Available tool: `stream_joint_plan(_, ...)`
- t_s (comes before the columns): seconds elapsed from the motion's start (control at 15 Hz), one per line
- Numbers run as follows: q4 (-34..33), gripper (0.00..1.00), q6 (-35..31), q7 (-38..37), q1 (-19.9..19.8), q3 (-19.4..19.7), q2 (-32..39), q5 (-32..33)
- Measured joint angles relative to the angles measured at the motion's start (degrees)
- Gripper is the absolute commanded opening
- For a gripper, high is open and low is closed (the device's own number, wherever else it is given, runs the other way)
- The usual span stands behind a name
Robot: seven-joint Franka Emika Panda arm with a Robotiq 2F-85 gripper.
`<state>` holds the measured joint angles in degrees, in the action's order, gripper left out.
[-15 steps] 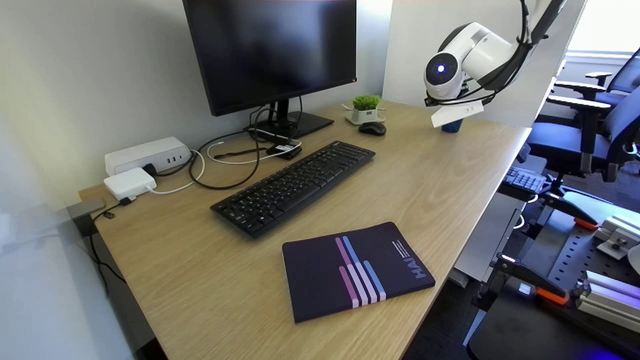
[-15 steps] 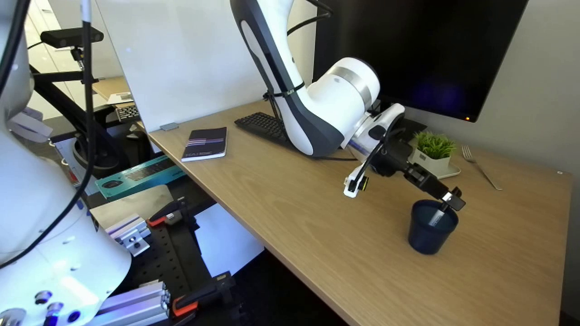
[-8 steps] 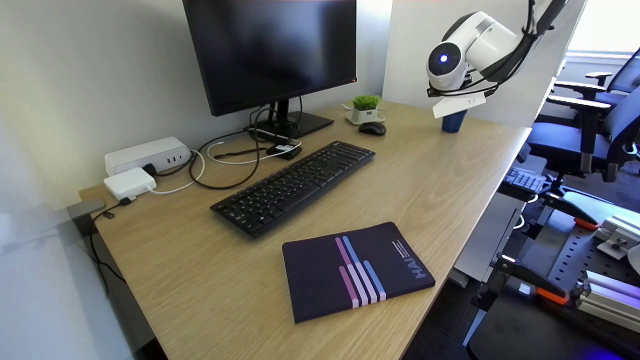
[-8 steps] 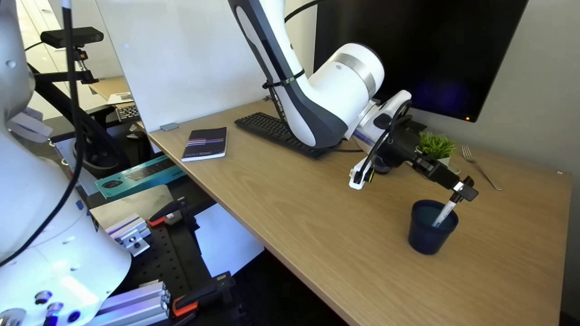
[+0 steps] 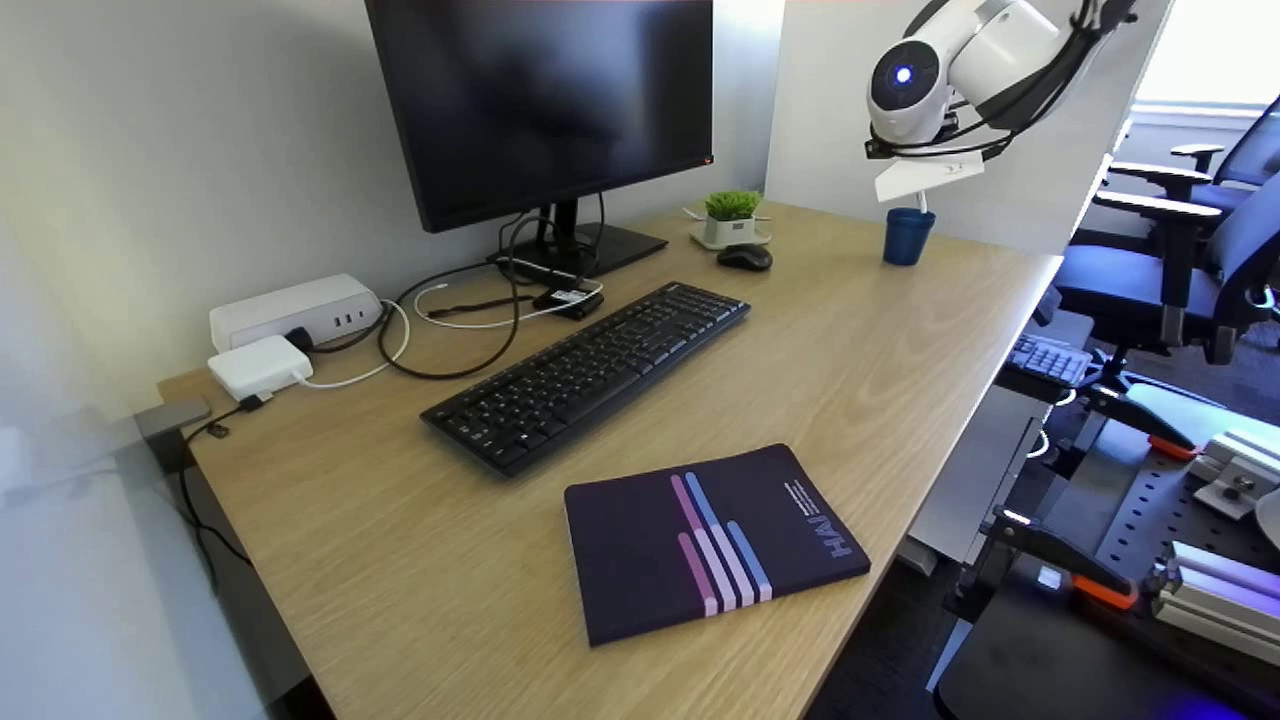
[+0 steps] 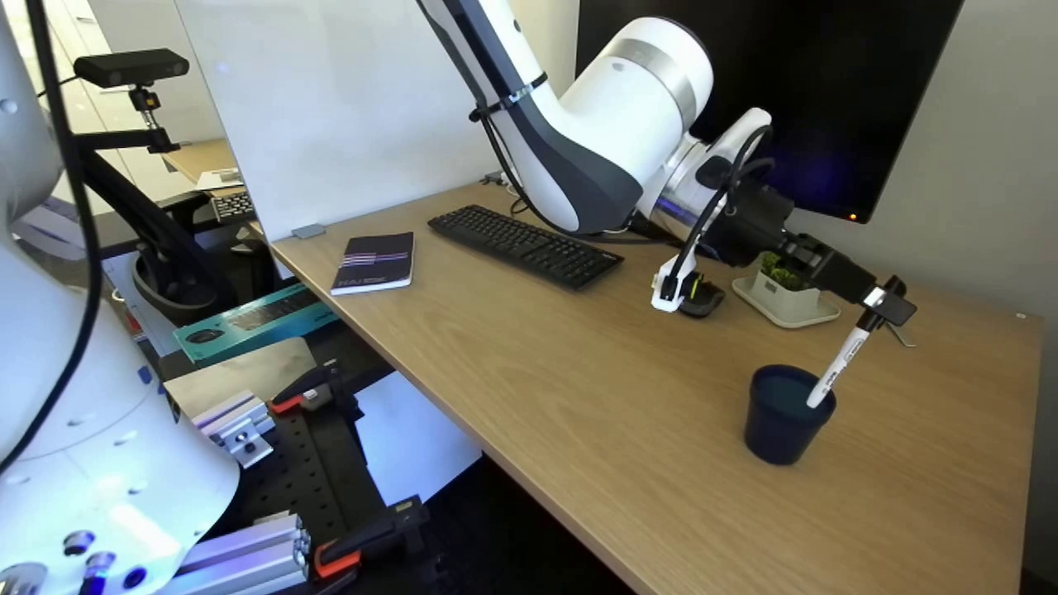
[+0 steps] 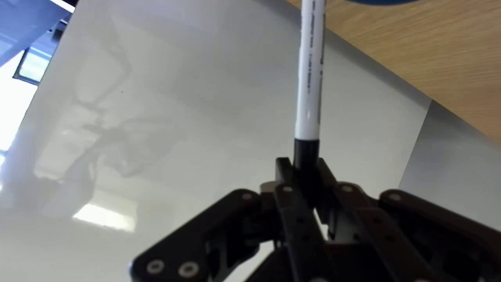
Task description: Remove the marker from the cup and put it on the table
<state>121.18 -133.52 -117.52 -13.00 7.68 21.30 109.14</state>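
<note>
The end effector (image 7: 306,172) gripped the marker (image 6: 841,359) by its black end, fingers pressed close on it, the white body slanting down to the dark blue cup (image 6: 781,434). In an exterior view the lower tip (image 6: 816,402) overlapped the cup's mouth; whether inside or just above, I could not tell. The cup stood upright on the wood-grain tabletop (image 6: 645,413).
</note>
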Motion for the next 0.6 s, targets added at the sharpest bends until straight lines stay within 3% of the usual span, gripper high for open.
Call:
stream_joint_plan(0.33, 0.68, 0.04, -2.36, 3.99, 0.03, -0.12, -2.94, -0.38)
stream_joint_plan(0.6, 0.8, 0.04, -15.04, 11.19, -0.32, -0.1, -6.49, -0.43)
